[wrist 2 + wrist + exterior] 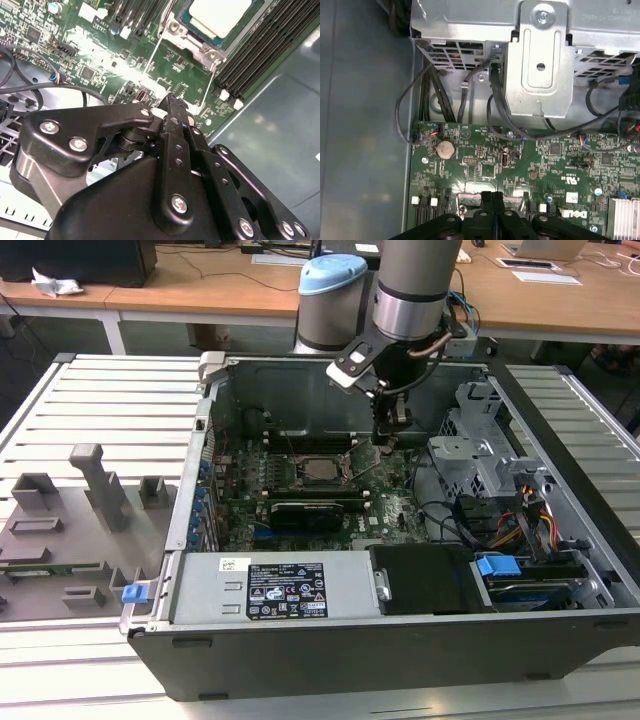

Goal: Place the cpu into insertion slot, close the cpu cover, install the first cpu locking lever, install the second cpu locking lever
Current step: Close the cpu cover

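The cpu [322,468] lies flat in the insertion slot [300,478] on the green motherboard, its pale top [219,15] showing through the window of the cpu cover [204,46], which lies down around it. Two thin wire levers [154,56] [210,85] run out from the socket corners; one [368,468] slants up toward the exterior view's right. My gripper [393,432] hangs just right of the socket in the exterior view, over the board. Its black fingers are pressed together in both wrist views [172,100] [492,196], with nothing seen between them.
Long memory slots [265,45] flank the socket. A black card [310,512] lies in front of it, then the power supply [270,585]. The metal drive cage [480,455] and cables [420,100] crowd the exterior view's right. Grey fixtures [90,490] stand outside the case.
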Available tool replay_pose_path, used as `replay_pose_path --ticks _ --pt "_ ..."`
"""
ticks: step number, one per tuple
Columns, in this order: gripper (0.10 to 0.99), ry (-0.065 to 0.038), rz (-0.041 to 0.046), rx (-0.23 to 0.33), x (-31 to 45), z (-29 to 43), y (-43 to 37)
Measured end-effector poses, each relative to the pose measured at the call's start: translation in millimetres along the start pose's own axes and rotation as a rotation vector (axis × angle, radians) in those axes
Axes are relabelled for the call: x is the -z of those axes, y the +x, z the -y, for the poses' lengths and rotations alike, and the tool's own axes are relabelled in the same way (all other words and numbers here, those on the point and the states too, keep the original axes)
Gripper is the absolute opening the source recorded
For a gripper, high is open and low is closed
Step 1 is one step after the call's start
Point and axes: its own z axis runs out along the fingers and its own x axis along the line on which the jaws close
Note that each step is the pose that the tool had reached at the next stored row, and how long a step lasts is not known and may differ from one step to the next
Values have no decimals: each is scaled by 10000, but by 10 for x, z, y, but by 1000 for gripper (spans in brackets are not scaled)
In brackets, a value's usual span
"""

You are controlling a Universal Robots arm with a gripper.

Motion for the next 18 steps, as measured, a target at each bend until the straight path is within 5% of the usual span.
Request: replay_pose_path --ticks 6,18 --pt "106 1 11 0 -29 -111 3" --pt "106 8 24 0 -128 -176 6"
